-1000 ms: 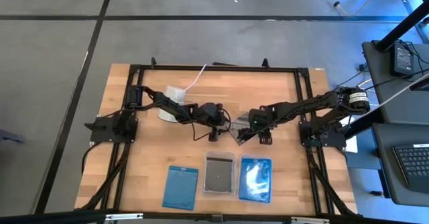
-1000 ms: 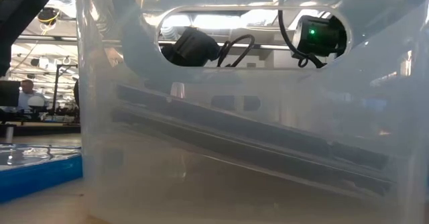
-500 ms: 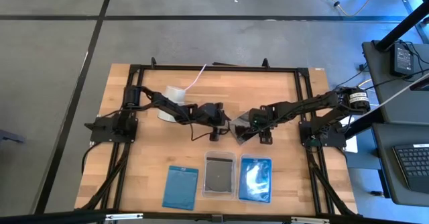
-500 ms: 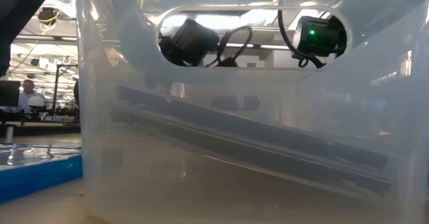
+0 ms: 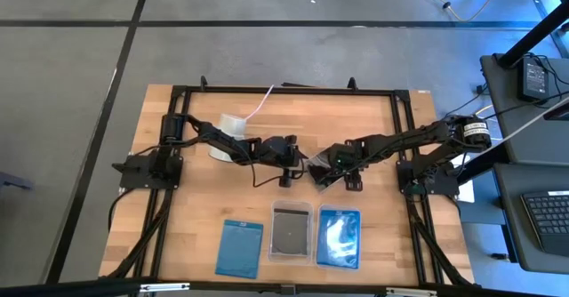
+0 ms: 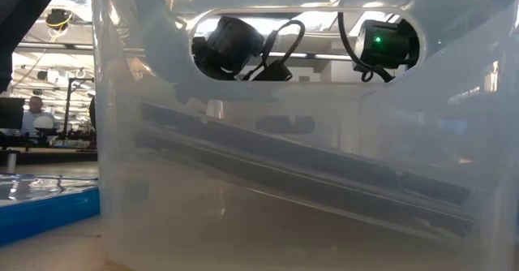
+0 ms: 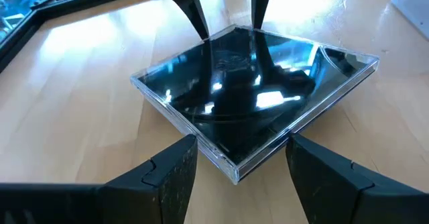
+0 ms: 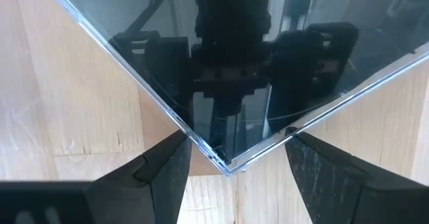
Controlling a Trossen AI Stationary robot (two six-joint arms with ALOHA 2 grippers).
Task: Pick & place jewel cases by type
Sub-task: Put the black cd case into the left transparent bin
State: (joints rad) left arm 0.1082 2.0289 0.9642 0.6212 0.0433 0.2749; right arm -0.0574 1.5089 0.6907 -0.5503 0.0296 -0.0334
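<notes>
A clear jewel case with a dark disc is tilted at mid-table, its left corner raised off the wood, between my two grippers. In the left wrist view the case points one corner between my open left fingers. My left gripper comes at it from the table's left. The opposite corner sits between the open fingers of my right gripper, which also shows at the case's far corner in the left wrist view. My right gripper reaches in from the table's right, slanting down. My right gripper straddles one corner of the case. The two edges that meet there run up against the inner sides of its fingers; the fingers slant down from the table's right, and the case is tilted, its left corner off the table. My left gripper straddles the opposite corner; whether its fingers touch the edges I cannot tell.
Along the near edge lie a blue case, a clear tray holding a dark case, and a blue case in a second tray. The middle tray's wall fills the low view. A white cup with a cord stands far left. Black rails frame the table.
My left gripper has risen a little. My right gripper has stayed still. The case has stayed between them at mid-table.
</notes>
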